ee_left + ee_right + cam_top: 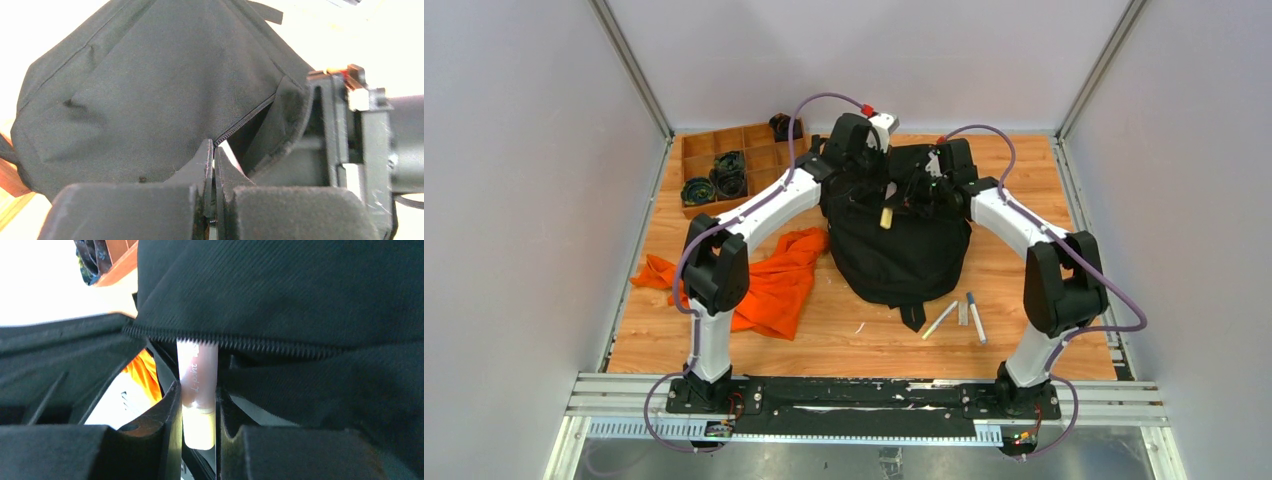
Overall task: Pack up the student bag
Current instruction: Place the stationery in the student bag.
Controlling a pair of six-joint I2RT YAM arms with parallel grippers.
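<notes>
The student bag (894,260) is a large black backpack lying mid-table, its top toward the far side. My left gripper (214,150) is shut on the bag's zipper edge (245,120) and holds the opening up; in the top view it (871,180) sits at the bag's top left. My right gripper (198,390) is shut on a pink pen (197,375) with a pale yellow cap. The pen's far end is hidden under the zipper line (260,345) of the bag (300,285). From above, the pale cap (887,217) shows over the bag beside the right gripper (914,195).
An orange cloth (774,280) lies left of the bag. A wooden compartment tray (724,165) with dark parts stands at the back left. Two grey pens (940,320) (976,318) lie on the table in front of the bag, near the right arm.
</notes>
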